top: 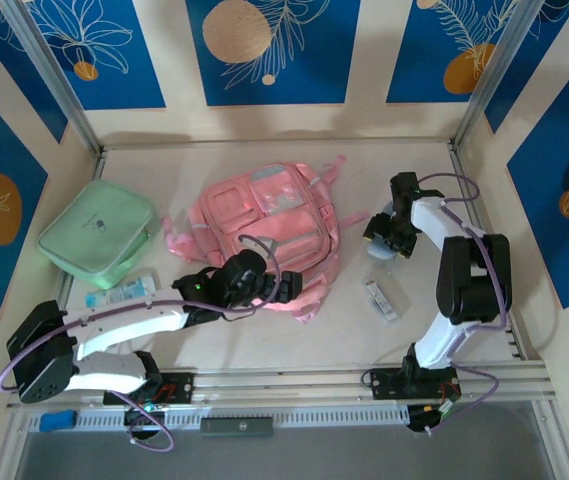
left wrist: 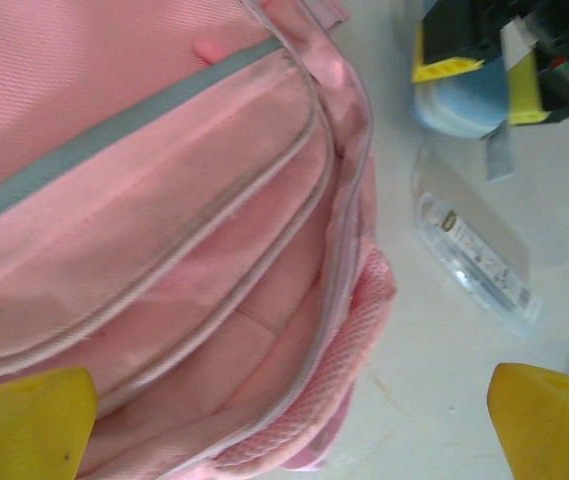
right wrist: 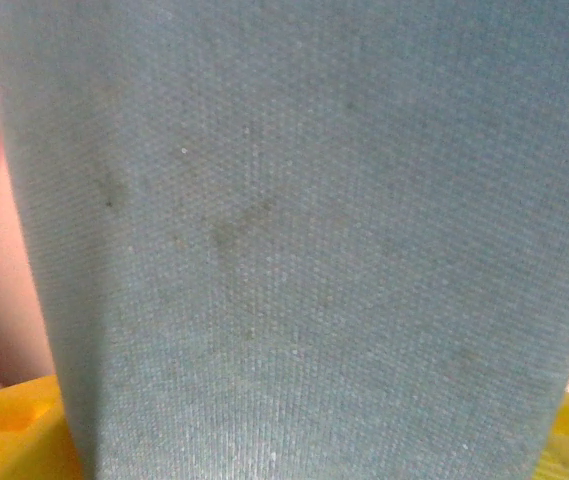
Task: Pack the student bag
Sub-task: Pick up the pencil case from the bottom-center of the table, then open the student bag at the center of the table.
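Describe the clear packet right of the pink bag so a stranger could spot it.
Find the big pink backpack in the middle of the table, then look just right of its near corner. There lies the clear plastic packet, flat, with a printed label; a similar packet lies on the bag's other side, beside the mint-green case.

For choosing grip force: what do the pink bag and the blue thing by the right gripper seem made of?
Student bag: woven pink fabric, matte; fine twill ribs, stitched piping, a mesh side pocket. Blue thing: probably cloth-covered, matte; a fine weave grain shows, though what lies beneath I cannot tell.
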Tool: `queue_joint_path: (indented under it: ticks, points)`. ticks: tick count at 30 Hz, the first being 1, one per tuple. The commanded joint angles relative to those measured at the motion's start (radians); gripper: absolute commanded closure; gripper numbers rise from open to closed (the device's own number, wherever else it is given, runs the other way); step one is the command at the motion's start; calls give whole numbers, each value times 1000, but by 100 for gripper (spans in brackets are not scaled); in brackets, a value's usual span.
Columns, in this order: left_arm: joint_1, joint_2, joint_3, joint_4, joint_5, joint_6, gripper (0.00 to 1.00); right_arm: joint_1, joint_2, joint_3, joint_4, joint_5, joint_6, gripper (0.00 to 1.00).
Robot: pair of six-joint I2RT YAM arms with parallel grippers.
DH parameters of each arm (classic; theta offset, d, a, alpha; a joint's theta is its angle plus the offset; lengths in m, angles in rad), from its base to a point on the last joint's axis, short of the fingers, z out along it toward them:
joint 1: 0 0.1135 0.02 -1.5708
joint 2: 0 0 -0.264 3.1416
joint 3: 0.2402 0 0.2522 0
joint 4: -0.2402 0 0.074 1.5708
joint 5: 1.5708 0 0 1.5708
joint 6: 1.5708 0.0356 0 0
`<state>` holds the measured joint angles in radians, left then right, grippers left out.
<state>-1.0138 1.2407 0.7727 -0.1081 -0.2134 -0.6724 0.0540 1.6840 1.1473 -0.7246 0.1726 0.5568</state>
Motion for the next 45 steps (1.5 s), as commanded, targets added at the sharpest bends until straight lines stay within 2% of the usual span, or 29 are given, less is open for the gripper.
queue_joint_path:
  ticks: [1, 7, 16, 23, 26, 36, 41, 44, 45]
  points:
    - [33, -16, 82, -136, -59, 198, 1, 26, -100, -29, -37, -59, -1, 23]
    - [64, 99, 218, -272, -66, 528, 1, 98, -233, -87, -75, -96, 11, 23]
    - [92, 295, 340, -289, -30, 807, 1, 249, -353, -101, -183, -80, 32, 23]
    - [105, 389, 382, -263, -45, 901, 1, 296, -407, -119, -211, -109, 42, 23]
    - [115, 433, 406, -230, -81, 909, 0, 292, -411, -125, -220, -107, 43, 23]
    - [186, 555, 505, -234, -55, 931, 1, 275, -426, -159, -196, -138, 36, 23]
    - [255, 558, 556, -276, 20, 916, 21, 268, -431, -153, -200, -145, 31, 23]
    - [279, 550, 561, -275, 96, 916, 36, 265, -434, -146, -209, -153, 21, 23]
    - [282, 552, 563, -273, 115, 913, 44, 265, -435, -146, -211, -155, 16, 23]
